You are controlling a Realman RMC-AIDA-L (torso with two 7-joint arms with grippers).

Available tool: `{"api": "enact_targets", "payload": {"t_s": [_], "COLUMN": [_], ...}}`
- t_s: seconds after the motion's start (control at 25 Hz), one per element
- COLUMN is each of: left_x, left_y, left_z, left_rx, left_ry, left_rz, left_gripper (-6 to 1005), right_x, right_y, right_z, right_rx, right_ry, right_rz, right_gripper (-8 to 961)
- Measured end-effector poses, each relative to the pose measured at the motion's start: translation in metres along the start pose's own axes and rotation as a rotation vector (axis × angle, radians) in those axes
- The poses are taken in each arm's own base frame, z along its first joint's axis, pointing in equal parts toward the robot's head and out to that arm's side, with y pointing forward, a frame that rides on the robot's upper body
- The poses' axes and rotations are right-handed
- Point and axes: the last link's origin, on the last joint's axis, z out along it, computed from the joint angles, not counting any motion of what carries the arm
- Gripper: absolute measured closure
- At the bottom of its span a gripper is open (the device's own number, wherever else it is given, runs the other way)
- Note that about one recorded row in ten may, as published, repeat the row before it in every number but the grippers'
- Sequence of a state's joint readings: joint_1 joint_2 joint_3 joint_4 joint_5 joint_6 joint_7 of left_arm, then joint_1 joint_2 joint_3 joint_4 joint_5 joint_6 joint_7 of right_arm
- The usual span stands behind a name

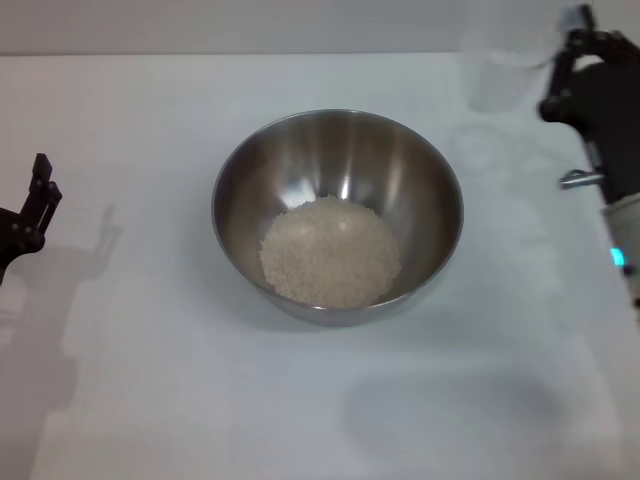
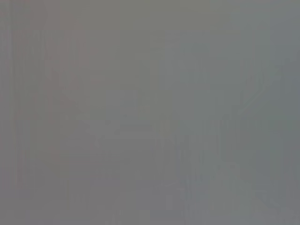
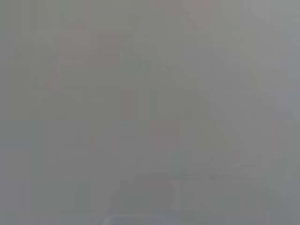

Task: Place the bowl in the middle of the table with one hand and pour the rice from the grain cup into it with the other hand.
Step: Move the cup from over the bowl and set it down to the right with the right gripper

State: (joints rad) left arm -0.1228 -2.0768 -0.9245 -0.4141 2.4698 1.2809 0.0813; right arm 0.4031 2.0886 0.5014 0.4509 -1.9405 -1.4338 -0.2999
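1. Rice (image 1: 331,251) is piled in the bottom of the bowl (image 1: 300,160), which is sat mid-table (image 1: 150,380).
2. Grain cup (image 1: 503,78) is seen upright at the far right, just beside the right gripper (image 1: 562,80); it's gripped in the claw.
3. Left gripper (image 1: 35,200) is parked at the left edge, well apart from the bowl; its claw state can't be told.
4. Both wrist views are just grey blur, nothing usable.

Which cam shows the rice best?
Head view: the rice sits as a pale mound in the bowl, fully visible from above. Left and right wrist views show only featureless grey, no rice at all.
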Motion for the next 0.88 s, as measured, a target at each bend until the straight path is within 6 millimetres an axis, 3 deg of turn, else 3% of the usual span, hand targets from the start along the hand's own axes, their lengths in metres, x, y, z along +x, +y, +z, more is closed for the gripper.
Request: {"api": "enact_targets", "payload": {"t_s": [0.04,0.24,0.88], "left_x": [0.000,0.000,0.000], "left_y": [0.000,0.001,0.002], "left_z": [0.000,0.000,0.003], "left_rx": [0.000,-0.004,-0.010], "left_ry": [0.000,-0.002,-0.001], "left_rz": [0.000,0.000,0.000], "left_gripper": [186,186,186], "right_x": [0.008,0.025,0.054], "right_y": [-0.016,-0.036,-0.029], "right_z": [-0.003,-0.008,0.003], "right_rx": [0.034,0.073,0.028], "right_ry": [0.029,0.120,0.328], "right_rz": [0.071,0.103,0.105], "right_gripper": [937,937,932]}}
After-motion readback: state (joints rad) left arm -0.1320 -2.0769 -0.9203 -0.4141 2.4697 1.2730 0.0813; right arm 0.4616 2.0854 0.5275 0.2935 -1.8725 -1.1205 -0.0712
